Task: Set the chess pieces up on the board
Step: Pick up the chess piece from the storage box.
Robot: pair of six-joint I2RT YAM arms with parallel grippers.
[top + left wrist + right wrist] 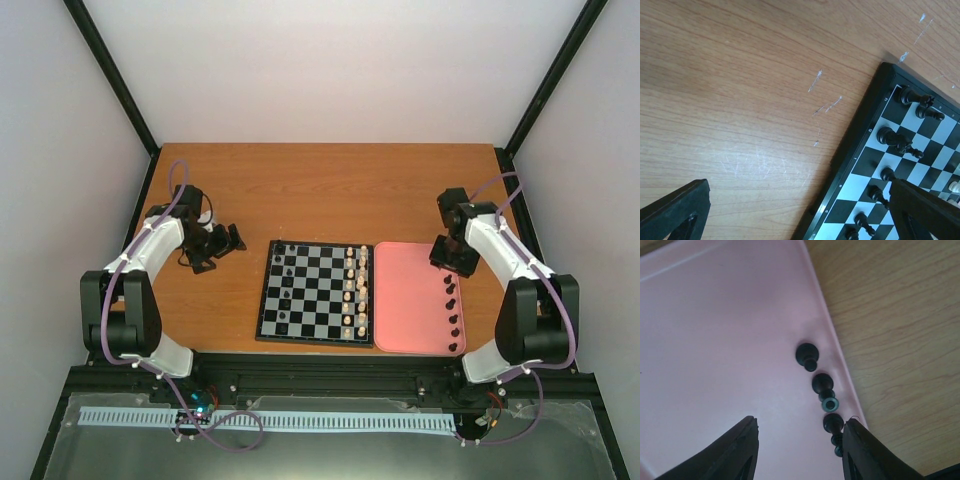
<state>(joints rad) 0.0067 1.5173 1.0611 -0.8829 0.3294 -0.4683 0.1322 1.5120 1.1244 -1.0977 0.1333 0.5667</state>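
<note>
At the near part of the wooden table (330, 190), whose orange-brown grain carries pale scratches, lie the board (315, 292) and, just beside its right edge, a smooth matt pink tray (410, 300) with rounded corners and a low raised rim. The board is square and glossy, checked black and pale grey inside a thin black rim. Tiny black chess pieces (452, 310), round-headed on flared bases, sit in a line along the tray's right rim. More of them dot the board's two left files, and cream-white pieces (355, 290) fill its two right files. Farther back, the right gripper (800, 450) hangs over the tray's far right part. Its dull black, wedge-shaped fingers (735, 450) are moderately apart and hold nothing. The nearest piece lies just inside the right finger; whether they touch cannot be told. The left gripper (800, 220) hovers over bare wood beside the board's far left corner, spread wide and empty.
</note>
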